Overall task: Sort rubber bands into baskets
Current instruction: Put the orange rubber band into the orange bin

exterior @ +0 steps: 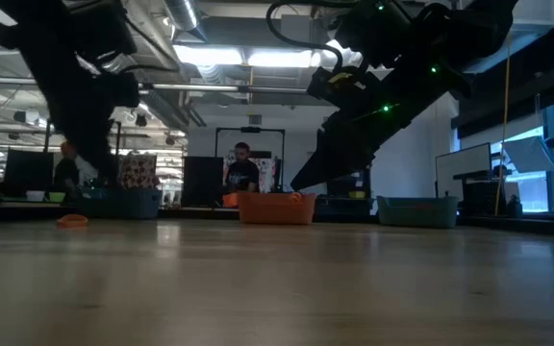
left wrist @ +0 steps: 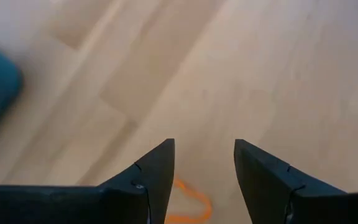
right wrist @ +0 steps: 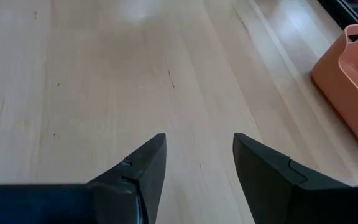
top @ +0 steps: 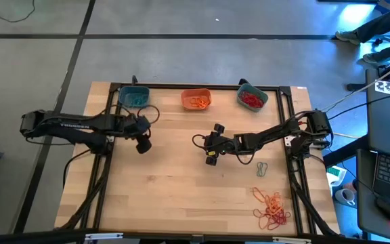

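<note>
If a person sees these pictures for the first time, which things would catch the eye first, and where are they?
Probably the three baskets along the table's far edge: a teal basket, an orange basket and a second teal basket holding red bands. Next, the loose pile of orange rubber bands at the near right corner. Both arms reach inward, the left gripper open over a single orange band, the right gripper open mid-table.

L arm reaches in from the left, left gripper open. R arm stretches to mid table, right gripper open too.
</note>
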